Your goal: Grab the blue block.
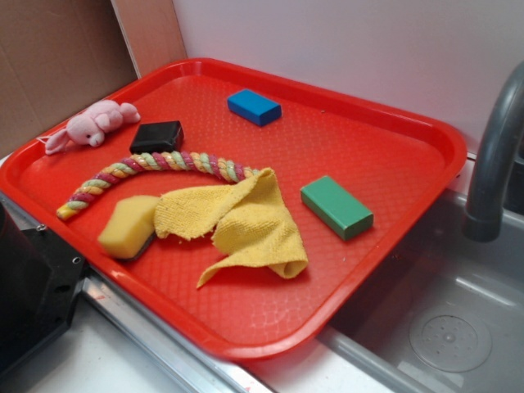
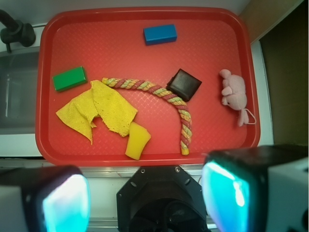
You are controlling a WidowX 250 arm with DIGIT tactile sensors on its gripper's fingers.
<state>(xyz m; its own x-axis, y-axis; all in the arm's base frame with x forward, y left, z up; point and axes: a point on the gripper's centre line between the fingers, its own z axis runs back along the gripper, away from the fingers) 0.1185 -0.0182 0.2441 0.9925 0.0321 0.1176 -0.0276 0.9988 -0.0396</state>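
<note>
Blue block (image 2: pixel 160 34) near the tray's (image 2: pixel 145 157) far edge: rigid, probably light, smooth faces may slip. Grip its long sides. Your pincer (image 2: pixel 145 195) is open, empty.

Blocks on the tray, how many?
3. Blue block by the tray's far rim, black block beside the pink toy, green block right of the cloth, which may hide more.

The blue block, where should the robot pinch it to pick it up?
Probably from straight above, pinching the blue block across its two long sides, near the middle. It lies flat on the red tray with its narrow width easiest to span. Nothing touches it, so the open gripper has free room on both sides.
</note>
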